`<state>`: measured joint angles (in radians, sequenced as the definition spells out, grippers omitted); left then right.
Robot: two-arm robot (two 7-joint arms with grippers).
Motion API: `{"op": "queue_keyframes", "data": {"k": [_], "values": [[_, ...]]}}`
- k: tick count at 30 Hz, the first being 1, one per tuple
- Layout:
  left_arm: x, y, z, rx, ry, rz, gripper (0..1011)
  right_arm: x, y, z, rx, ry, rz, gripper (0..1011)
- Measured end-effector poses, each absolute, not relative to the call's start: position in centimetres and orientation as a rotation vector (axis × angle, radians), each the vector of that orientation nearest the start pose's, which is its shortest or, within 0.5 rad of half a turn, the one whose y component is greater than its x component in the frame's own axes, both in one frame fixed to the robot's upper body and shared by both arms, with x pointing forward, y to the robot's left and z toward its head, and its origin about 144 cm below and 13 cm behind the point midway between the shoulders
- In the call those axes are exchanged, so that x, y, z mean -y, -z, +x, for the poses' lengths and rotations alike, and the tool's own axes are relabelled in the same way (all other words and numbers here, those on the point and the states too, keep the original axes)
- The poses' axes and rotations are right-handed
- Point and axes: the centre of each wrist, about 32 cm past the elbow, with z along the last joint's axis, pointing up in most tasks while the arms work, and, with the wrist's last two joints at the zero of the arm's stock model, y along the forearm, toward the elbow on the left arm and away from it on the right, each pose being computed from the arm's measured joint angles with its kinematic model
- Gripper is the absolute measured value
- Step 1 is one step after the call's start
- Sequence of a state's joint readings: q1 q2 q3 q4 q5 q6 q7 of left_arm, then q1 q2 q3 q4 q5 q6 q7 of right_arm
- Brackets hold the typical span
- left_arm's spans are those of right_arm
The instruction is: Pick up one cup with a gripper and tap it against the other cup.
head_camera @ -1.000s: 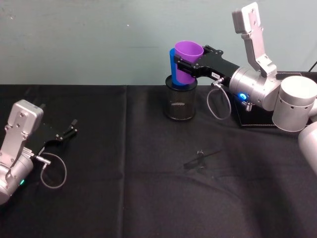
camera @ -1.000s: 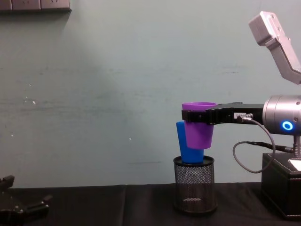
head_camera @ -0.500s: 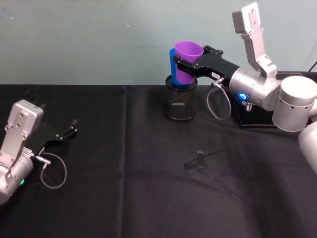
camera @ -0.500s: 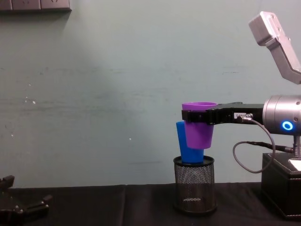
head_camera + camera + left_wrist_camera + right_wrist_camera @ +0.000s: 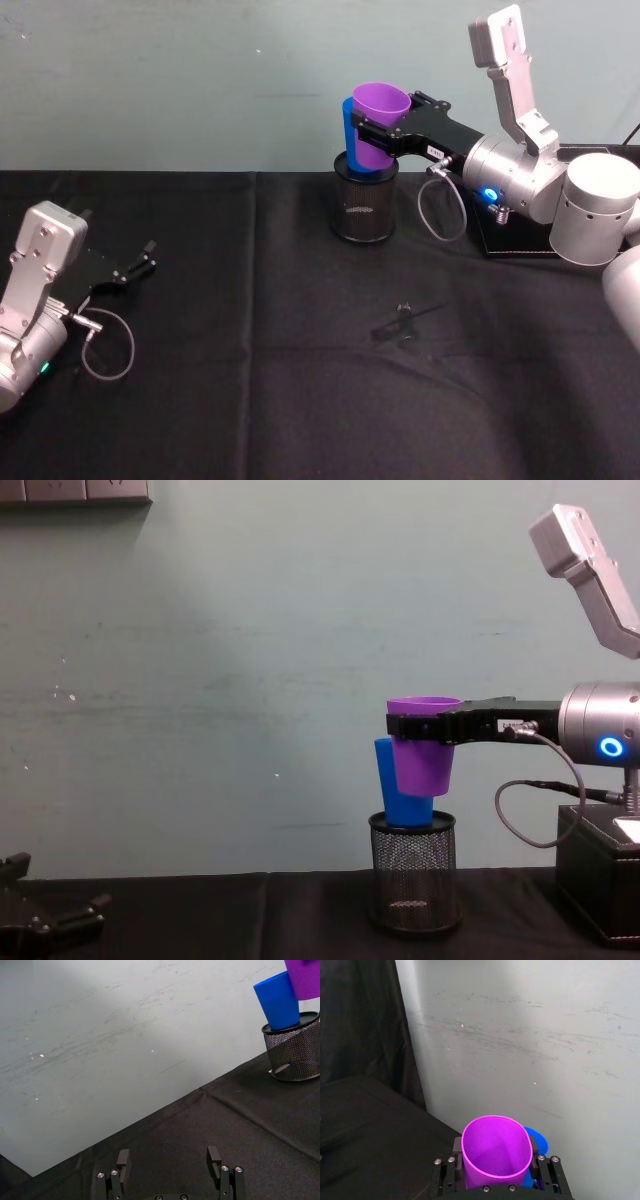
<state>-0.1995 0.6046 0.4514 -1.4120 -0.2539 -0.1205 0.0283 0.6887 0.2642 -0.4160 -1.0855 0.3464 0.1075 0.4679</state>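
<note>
In the head view I count two cups, one mesh holder and my two grippers. My right gripper (image 5: 370, 135) reaches in level from the right over the far side of the black table (image 5: 300, 380). Its fingers are clamped on the purple cup (image 5: 380, 110), one on each side below the rim. The blue cup (image 5: 346, 125) shows as a sliver at the purple one's left, standing on the mesh holder (image 5: 365, 205). My left gripper (image 5: 143, 262) lies low at the table's left, well apart from both cups.

The left wrist view shows my left fingers standing apart. Farther off, the blue cup stands on the holder with the purple cup's base just beside its rim.

The right wrist view looks straight down into the purple cup's open mouth, held between my fingers, with the blue rim just behind it.

The chest view gives the side. The purple cup hangs upright in the air, its base above the holder's rim. It overlaps the blue cup, and I cannot tell whether they touch.
</note>
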Motion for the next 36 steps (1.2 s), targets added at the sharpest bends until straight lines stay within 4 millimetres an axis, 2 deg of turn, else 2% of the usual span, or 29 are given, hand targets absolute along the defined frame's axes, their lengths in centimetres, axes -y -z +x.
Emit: {"op": "queue_keyframes", "data": {"k": [31,36], "values": [[-30.97,-113.98,48.86,0.285,-1.248,0.304,1000,23.19,-125.14,62.71,0.063,0.886,-0.099,731],[-30.97,-113.98,48.86,0.285,-1.248,0.304,1000,23.04,-125.05,61.89,0.069,0.854,-0.092,731]]}}
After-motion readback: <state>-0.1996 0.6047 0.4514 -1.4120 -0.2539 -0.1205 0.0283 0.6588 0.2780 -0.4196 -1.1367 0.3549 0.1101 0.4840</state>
